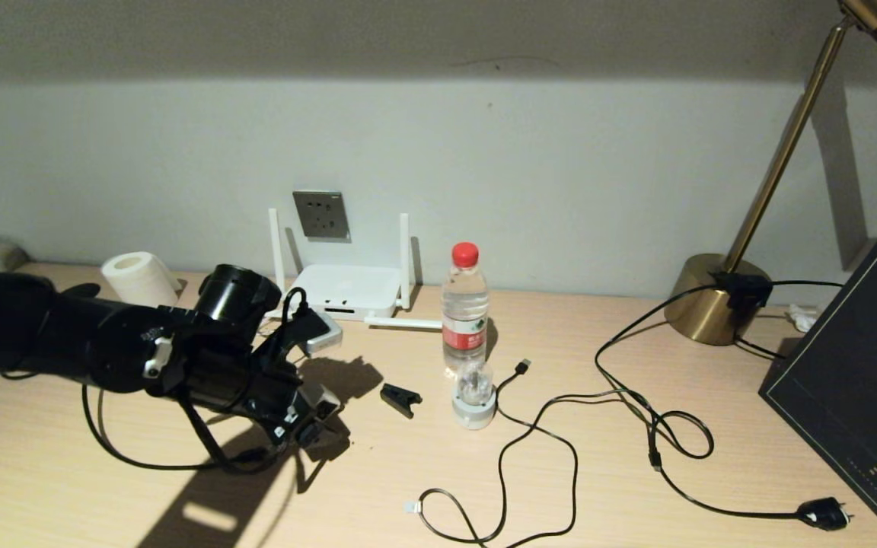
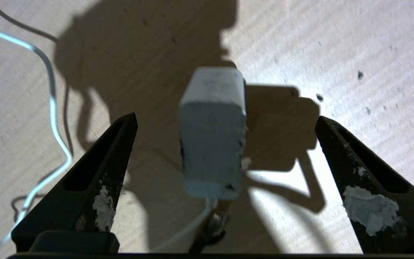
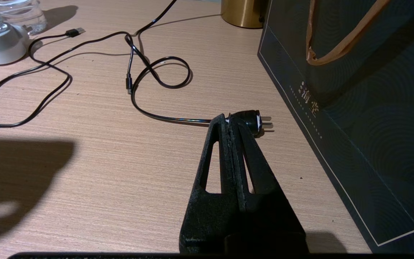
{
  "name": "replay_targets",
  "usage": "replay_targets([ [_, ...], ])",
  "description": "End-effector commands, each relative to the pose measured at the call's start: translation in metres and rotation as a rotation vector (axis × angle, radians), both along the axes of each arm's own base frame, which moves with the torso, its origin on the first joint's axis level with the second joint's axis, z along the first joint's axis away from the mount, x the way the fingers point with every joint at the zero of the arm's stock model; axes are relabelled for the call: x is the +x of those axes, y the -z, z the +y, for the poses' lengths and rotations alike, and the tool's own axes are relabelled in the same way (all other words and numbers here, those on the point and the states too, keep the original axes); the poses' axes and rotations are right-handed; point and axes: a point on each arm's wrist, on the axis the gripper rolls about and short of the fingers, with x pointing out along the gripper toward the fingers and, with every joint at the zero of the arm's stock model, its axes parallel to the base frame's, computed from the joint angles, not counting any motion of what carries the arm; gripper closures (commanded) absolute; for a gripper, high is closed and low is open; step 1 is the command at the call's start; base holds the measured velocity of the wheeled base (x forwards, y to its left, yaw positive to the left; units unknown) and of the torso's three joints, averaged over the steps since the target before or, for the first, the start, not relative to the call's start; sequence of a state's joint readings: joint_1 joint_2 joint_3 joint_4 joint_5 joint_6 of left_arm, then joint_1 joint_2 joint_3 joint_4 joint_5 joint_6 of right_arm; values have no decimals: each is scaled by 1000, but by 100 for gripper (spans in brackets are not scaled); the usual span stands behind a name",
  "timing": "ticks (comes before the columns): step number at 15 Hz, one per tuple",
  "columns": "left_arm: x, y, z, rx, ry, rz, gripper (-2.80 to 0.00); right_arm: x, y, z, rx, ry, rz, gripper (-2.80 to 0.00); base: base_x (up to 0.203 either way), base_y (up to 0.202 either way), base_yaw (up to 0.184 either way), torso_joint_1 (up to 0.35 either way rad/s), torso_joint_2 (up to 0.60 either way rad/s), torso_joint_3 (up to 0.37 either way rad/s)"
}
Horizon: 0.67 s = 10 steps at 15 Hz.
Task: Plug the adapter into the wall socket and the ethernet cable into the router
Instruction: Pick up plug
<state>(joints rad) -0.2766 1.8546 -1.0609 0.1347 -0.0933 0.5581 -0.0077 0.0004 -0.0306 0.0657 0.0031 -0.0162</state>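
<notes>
The white adapter (image 2: 212, 136) lies on the wooden table on its thin white cord (image 2: 53, 108). My left gripper (image 2: 225, 118) hangs over it, open, one finger on either side and neither touching. In the head view the left gripper (image 1: 324, 367) is left of centre and covers the adapter. The grey wall socket (image 1: 321, 215) sits on the wall above the white router (image 1: 347, 293). The ethernet cable's clear plug (image 1: 412, 506) lies near the front edge. My right gripper (image 3: 228, 120) is shut and empty, next to a black mains plug (image 3: 253, 122).
A water bottle (image 1: 465, 304), a small white-based glass object (image 1: 473, 396), a black clip (image 1: 400, 399) and a USB-tipped cable (image 1: 522, 367) lie mid-table. A paper roll (image 1: 138, 278) stands far left. A brass lamp (image 1: 712, 301) and a dark bag (image 1: 857, 396) stand on the right.
</notes>
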Motion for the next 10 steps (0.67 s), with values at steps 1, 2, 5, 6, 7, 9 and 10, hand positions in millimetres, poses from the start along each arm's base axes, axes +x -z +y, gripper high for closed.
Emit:
replay_targets([
  [1,4,6,-1,-1,3,-5,-280,0,0,0,-1,0,1,0,0,0,0,0,0,0],
  [2,5,7,-1,-1,3,-4,-280,0,0,0,-1,0,0,0,0,0,0,0,0,0],
  [5,7,8,-2,0,3,-2,-280,0,0,0,-1,0,0,0,0,0,0,0,0,0],
  [6,7,7,-1,-1,2,-5,-280,0,0,0,-1,0,1,0,0,0,0,0,0,0],
  [7,7,7,-1,0,0,-7,-280,0,0,0,-1,0,0,0,0,0,0,0,0,0],
  [9,7,5,1,-2,-6,-12,-268,0,0,0,-1,0,1,0,0,0,0,0,0,0],
  [10,7,5,2,-3,-7,-13,0,0,0,0,-1,0,0,0,0,0,0,0,0,0],
])
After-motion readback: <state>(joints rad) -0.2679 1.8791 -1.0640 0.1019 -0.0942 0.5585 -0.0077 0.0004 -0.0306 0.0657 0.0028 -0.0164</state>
